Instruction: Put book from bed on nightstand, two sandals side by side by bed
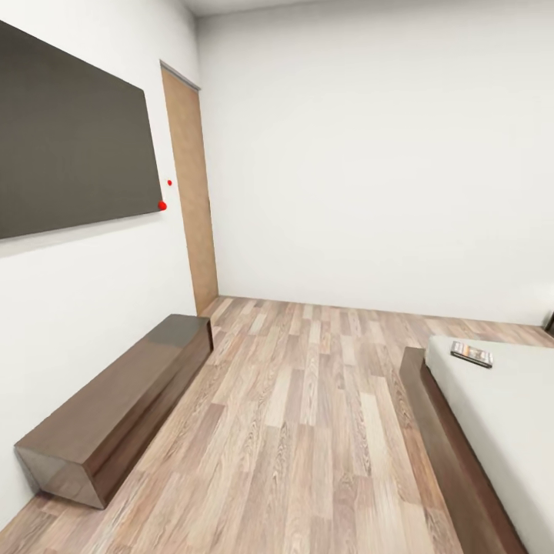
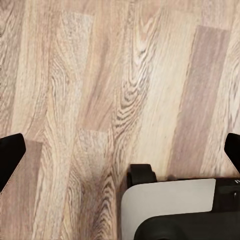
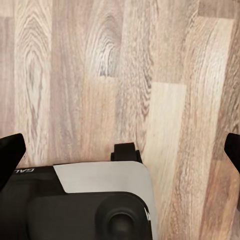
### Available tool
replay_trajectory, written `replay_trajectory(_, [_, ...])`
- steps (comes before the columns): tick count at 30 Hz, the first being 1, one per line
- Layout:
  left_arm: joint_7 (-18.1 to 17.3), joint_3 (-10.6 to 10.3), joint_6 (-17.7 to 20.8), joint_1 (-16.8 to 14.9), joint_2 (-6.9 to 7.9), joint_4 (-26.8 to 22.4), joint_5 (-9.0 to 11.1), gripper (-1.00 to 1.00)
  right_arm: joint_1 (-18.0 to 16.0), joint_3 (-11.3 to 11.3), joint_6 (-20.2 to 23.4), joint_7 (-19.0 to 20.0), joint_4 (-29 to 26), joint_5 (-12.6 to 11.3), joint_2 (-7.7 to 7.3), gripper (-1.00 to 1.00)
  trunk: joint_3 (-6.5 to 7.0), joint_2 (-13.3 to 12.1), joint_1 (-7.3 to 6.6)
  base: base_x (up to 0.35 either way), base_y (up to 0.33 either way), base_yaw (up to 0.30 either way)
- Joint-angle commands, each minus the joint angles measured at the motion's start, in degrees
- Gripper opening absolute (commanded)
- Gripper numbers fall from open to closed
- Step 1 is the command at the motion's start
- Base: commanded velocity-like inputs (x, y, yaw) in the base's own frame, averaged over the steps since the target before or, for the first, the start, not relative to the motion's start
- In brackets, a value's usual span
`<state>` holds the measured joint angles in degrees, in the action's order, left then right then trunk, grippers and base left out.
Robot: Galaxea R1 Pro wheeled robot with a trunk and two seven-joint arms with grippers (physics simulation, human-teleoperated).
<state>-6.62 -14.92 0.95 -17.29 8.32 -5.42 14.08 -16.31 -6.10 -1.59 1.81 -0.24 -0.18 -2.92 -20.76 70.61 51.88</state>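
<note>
The book (image 1: 471, 353), dark-covered with an orange band, lies flat near the foot corner of the bed's pale grey mattress (image 1: 508, 415), at the right of the head view. The dark brown bed frame (image 1: 454, 454) runs along the floor beside it. The sandals are out of view, and only the edge of one nightstand shows. My left gripper (image 2: 120, 155) hangs open over bare wood floor, its black fingertips (image 2: 10, 155) wide apart. My right gripper (image 3: 120, 152) is also open above the planks, with nothing between its fingers.
A low dark brown bench (image 1: 123, 404) stands along the left wall under a large dark screen (image 1: 69, 138). A wooden door (image 1: 192, 200) is at the far left corner. Wood-plank floor (image 1: 308, 415) stretches between bench and bed. My own grey base (image 2: 170, 200) shows below the grippers.
</note>
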Motion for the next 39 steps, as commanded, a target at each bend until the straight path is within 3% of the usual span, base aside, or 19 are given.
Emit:
replay_trajectory(1, [-0.14, -0.46, 0.10, -0.03, 0.03, -0.03, 0.60, 1.00, -0.04, -0.43, -0.17, 0.19, 0.05, -0.02, 0.00, 1.00, -0.06, 0.03, 0.03, 0.337, 0.009, 0.000])
replay_trajectory(15, [-0.15, -1.07, 0.10, -0.03, 0.03, -0.03, 0.60, 1.00, -0.04, -0.41, -0.17, 0.21, 0.08, 0.01, 0.53, 1.00, -0.06, 0.03, 0.03, 0.339, 0.002, -0.032])
replay_trajectory(31, [-0.15, -1.33, 0.10, -0.03, 0.03, -0.03, 0.60, 1.00, -0.04, -0.39, -0.20, 0.21, 0.74, 0.06, 0.73, 1.00, -0.06, 0.03, 0.03, 0.339, 0.009, -0.239])
replay_trajectory(39, [-0.15, -1.34, 0.10, -0.03, 0.02, -0.03, 0.60, 1.00, -0.04, -0.39, -0.25, 0.19, 0.76, 0.07, 0.98, 1.00, -0.06, 0.03, 0.03, 0.339, 0.080, -0.074])
